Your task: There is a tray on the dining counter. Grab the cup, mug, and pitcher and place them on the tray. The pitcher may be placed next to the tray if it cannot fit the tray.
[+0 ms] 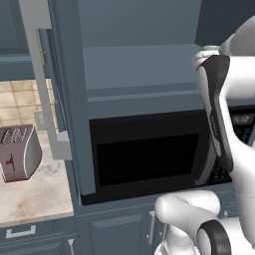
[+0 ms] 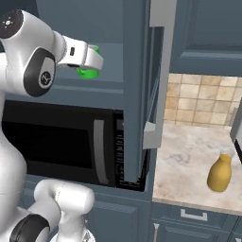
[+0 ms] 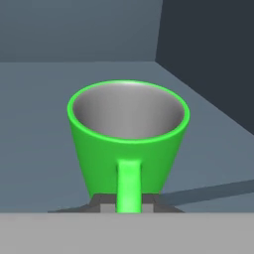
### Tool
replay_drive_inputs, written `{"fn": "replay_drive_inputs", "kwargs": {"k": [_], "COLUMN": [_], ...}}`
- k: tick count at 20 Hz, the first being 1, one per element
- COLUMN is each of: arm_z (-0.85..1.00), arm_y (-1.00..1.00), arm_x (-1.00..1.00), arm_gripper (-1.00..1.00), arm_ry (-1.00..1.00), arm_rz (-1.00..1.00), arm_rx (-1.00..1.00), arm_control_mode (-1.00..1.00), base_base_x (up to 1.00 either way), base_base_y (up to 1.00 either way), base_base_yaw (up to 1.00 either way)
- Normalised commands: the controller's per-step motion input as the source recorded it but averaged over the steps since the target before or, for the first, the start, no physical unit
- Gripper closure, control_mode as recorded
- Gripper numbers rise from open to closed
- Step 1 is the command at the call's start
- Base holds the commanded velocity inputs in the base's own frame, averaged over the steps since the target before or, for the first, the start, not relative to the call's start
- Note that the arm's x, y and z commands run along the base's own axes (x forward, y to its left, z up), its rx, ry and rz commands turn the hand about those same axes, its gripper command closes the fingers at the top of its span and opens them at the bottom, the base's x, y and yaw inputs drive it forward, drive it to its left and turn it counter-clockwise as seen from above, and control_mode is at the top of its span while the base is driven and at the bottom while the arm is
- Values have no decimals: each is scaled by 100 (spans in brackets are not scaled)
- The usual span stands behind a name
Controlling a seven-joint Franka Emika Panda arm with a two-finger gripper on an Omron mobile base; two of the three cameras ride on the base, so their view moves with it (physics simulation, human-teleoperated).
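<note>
Hand view: green mug, grey inside, handle facing camera.
It stands upright on a blue-grey cabinet shelf; gripper state unclear.

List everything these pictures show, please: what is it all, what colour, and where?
mug: one, bright green, grey inside, upright on the shelf of the open cabinet above the microwave, handle facing the hand camera
pitcher: one, amber-yellow, on the beige counter right of the cabinet
toaster: one, silver, on the counter to the left
microwave: one, black, under the shelf
cabinet doors: two, grey-blue, swung open
wall tiles: beige, behind the counter
gripper: one, dark fingertips either side of the mug handle; arm white
</note>
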Motion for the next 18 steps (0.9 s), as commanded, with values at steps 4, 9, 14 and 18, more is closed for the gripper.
{"fn": "replay_drive_inputs", "kwargs": {"k": [4,9,14,18], "arm_z": [13,0,0,0], "arm_y": [26,34,33,25], "arm_x": [-62,-72,-71,-78], "arm_gripper": [100,100,100,100], "arm_ry": [0,1,3,1], "arm_rz": [0,0,1,1], "arm_rx": [0,0,1,1], "arm_control_mode": [-100,-100,-100,-100], "base_base_x": [0,0,0,0], "base_base_y": [0,0,0,0], "base_base_yaw": [0,0,0,0]}}
